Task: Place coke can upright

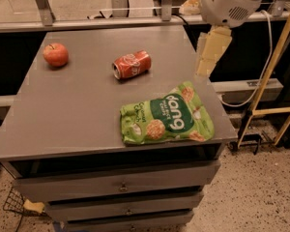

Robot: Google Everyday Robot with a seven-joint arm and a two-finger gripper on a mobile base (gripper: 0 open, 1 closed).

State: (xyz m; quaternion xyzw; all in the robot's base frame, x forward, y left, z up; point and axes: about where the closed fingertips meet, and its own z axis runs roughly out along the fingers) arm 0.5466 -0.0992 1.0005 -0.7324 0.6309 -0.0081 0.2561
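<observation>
The coke can [131, 65] is red with white script and a silver end. It lies on its side in the middle of the grey table top [77, 110], its silver end facing front left. My gripper [210, 54] hangs from the white arm [227, 4] over the table's right edge, above the surface. It is to the right of the can, well apart from it, and holds nothing that I can see.
A red apple [55, 54] sits at the table's back left. A green snack bag [166, 120] lies flat at the front right, below the gripper. Drawers are under the table top. Yellow stand legs [273, 81] are to the right.
</observation>
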